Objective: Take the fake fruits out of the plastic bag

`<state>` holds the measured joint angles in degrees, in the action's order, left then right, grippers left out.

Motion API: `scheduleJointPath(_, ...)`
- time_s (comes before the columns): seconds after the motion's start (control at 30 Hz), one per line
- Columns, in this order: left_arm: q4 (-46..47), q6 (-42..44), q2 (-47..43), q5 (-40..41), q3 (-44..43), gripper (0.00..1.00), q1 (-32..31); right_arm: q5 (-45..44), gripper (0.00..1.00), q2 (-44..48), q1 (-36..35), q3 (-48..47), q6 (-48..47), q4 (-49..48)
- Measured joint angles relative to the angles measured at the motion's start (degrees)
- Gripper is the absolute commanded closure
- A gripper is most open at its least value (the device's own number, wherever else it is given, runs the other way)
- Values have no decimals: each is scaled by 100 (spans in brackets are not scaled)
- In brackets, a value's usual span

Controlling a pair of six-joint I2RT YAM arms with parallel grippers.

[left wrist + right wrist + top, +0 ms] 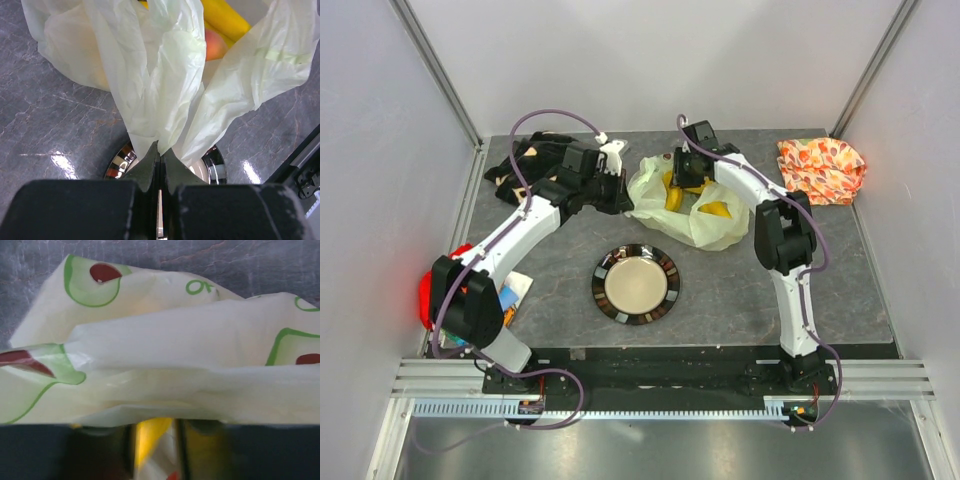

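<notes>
Left gripper [160, 159]: jaws fully closed, pinching a fold of the plastic bag [165, 90].
Right gripper [155, 445]: blurred against the bag; partly open, with something yellow between its fingers.
Fake fruits [673, 197]: banana [225, 17] and peach [215, 45] are inside the bag, beyond the pinching tips.
Plate [216, 170]: beneath those tips.

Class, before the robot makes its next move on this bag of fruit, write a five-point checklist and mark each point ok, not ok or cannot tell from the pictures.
1. Grip on the plastic bag: ok, the left gripper is shut on a fold of it.
2. Fruit reachable through the mouth: ok, a banana and a peach show inside.
3. Fruit held by the right gripper: cannot tell, its view is blurred, with something yellow between the fingers.
4. Room on the plate: ok, nothing lies on it.
5. Fruit out of the bag: not ok, none seen outside it.
</notes>
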<state>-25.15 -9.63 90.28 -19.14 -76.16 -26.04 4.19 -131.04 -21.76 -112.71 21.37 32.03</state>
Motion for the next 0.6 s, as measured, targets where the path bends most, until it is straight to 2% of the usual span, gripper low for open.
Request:
scheduleJointPath(0.07,20,-26,76,-4,-79,98,0,37,88,87,81,98,-66,9)
scheduleJointPath(0.1,33,-39,105,-11,-107,98,0,48,89,138,120,162,-107,24)
scheduleJointPath(0.3,94,-107,426,-35,-468,98,0,232,97,640,426,400,-664,575)
scheduleJointPath(0.47,177,-166,925,-55,-1182,98,0,323,99,1591,485,433,-1209,1034)
scheduleJointPath(0.6,236,-199,1207,-96,-1633,73,0,393,99,2765,450,710,-1495,1156)
